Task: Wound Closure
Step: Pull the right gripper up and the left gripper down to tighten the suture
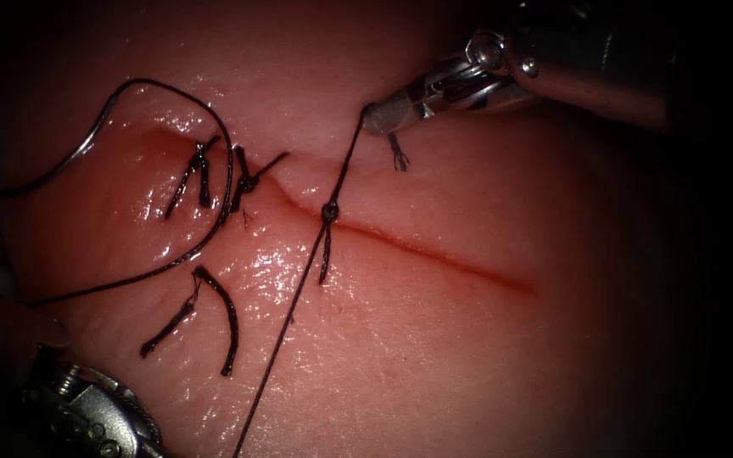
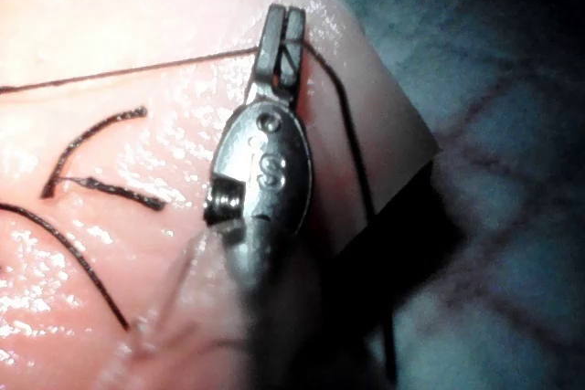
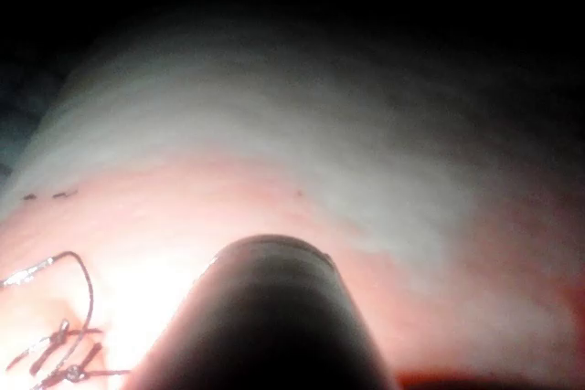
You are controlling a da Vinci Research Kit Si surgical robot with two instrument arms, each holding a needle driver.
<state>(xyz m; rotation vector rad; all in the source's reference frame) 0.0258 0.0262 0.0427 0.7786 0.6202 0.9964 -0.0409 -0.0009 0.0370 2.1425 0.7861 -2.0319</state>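
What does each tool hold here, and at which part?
The right tool has its jaws shut on the thread above the knot at the cut. The left tool grips thread too. The needle lies free on the tissue, left of the cut.

A surgical practice bench: sutured tissue (image 1: pixel 434 339) block on a mat (image 2: pixel 512 134).

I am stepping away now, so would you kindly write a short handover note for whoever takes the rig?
Right gripper: shut on the thread, which runs taut down to a knot on the cut.
Left gripper: shut on the thread at the tissue's edge.
Needle: lying free on the tissue, left of the cut, not in it.
Done: two tied stitches at the cut's left end, cut ends of thread nearby.
Left: the cut right of the knot is unstitched.
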